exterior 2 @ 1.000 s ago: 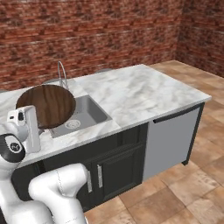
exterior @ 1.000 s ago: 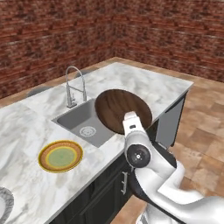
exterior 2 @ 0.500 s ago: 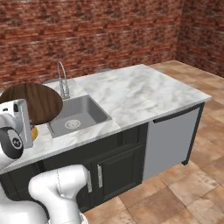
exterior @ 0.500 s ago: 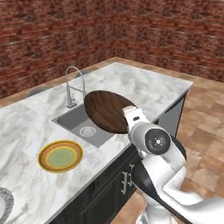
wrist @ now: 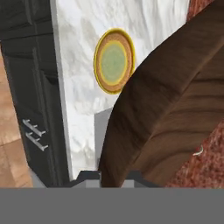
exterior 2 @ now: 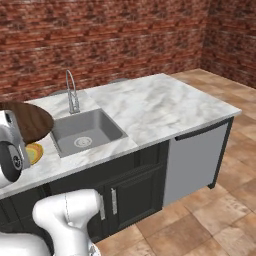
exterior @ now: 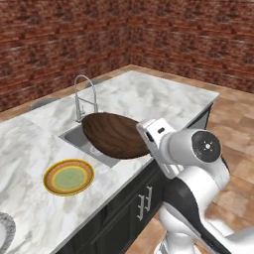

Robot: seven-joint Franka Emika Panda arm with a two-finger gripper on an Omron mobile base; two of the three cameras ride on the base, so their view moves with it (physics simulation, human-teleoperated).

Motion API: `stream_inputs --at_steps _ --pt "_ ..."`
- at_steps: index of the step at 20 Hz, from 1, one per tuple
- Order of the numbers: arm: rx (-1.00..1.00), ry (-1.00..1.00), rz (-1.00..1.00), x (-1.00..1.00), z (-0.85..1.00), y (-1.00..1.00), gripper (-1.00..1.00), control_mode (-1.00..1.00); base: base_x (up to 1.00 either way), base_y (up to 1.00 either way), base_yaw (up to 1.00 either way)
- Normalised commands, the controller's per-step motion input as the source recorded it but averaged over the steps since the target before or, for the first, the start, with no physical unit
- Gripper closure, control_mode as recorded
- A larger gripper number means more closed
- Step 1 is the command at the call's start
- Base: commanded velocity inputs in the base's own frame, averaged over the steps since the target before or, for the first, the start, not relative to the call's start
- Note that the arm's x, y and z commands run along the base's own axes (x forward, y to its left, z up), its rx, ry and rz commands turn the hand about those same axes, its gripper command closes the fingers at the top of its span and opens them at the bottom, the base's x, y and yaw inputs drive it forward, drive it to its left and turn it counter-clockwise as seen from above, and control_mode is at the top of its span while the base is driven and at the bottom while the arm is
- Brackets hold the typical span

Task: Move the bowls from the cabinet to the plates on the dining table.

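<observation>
At the centre of the left base view, the gripper (exterior: 145,140) is clenched on the rim of a reddish-brown wooden bowl (exterior: 115,135), tilted on edge above the steel sink (exterior: 74,137); the yellow-rimmed plate (exterior: 68,177) lies lower left on the veined marble table (exterior: 149,99). At the left edge of the right base view the bowl (exterior 2: 30,120) hangs beside the arched tap (exterior 2: 71,92). In the hand view, dark grain curves across the bowl (wrist: 170,113) – the plate (wrist: 113,61) sits upper centre. Gripped by its thin rim, the smooth bowl could pivot or slip – and drop into the sink.
</observation>
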Motion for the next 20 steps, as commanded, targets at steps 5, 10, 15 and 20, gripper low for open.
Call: stream_inputs --at_steps 5,10,15,20 --pt "-0.03 -0.02 0.21 -0.33 -0.17 0.00 1.00 -1.00 0.00 0.00 0.00" --pt "-0.07 0.00 0.14 -0.04 -0.23 -0.07 1.00 -1.00 0.00 0.00 0.00" --pt "-0.01 0.00 0.08 0.09 -0.28 -0.27 1.00 -1.00 0.00 0.00 0.00" --pt "0.00 0.00 0.07 0.20 -0.18 -0.17 1.00 -1.00 0.00 0.00 0.00"
